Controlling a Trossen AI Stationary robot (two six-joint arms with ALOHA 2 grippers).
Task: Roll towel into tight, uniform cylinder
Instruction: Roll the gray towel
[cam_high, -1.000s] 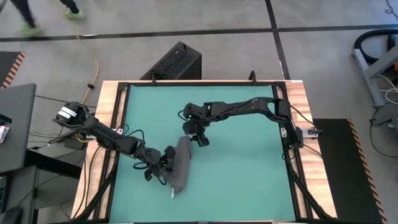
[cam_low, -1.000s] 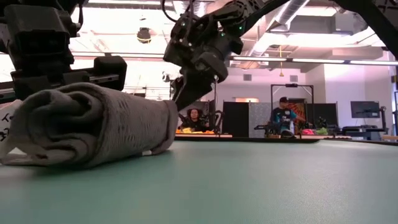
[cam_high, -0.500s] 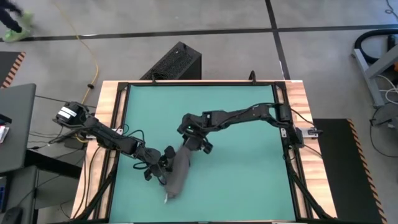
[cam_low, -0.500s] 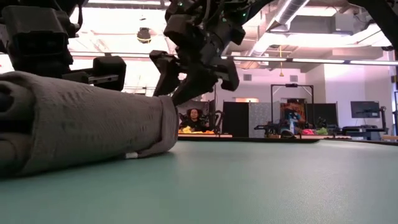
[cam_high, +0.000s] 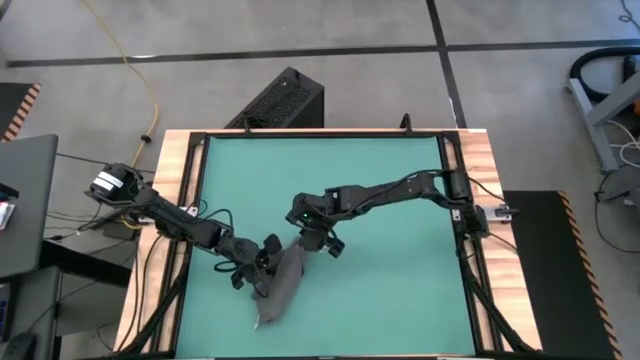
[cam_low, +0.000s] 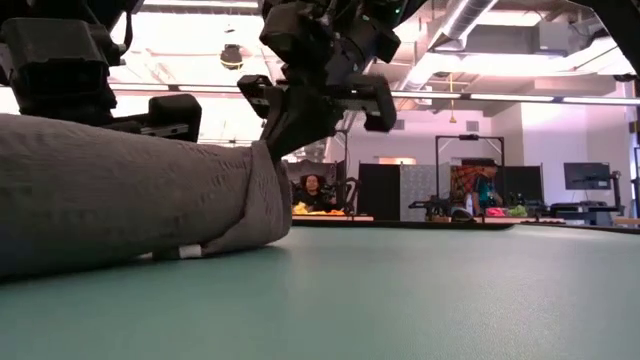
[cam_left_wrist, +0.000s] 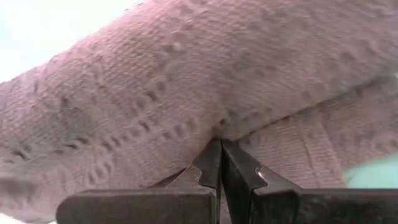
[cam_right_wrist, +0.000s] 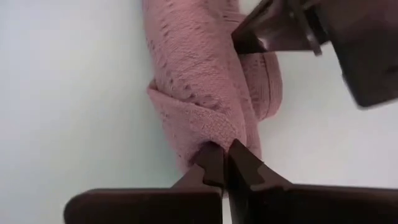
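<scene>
Both hands are closed on the rolled dark grey soft cloth towel (cam_high: 278, 285). Left hand (cam_high: 258, 268) grips the roll at its side, about midway along; in the left wrist view its two dark fingers (cam_left_wrist: 219, 167) meet, pinching a fold of the knit fabric (cam_left_wrist: 186, 93). Right hand (cam_high: 312, 238) grips the roll's far end; in the right wrist view its fingers (cam_right_wrist: 225, 163) are pressed together on a bunched corner of the cloth (cam_right_wrist: 202, 93), with the left hand's dark body (cam_right_wrist: 323, 37) visible beyond it against the same roll.

Towel lies as a loose cylinder on the teal mat (cam_high: 400, 280) covering the bench (cam_high: 480, 160), slanting from the right hand towards the near edge. Low view shows the roll (cam_low: 120, 200) resting flat on the mat, the right hand (cam_low: 300, 110) above its end, and a small white tag (cam_low: 190, 251) under the roll's lower edge.

Black ribbed box (cam_high: 280, 100) stands on the floor past the bench's far edge, well apart from both hands.
</scene>
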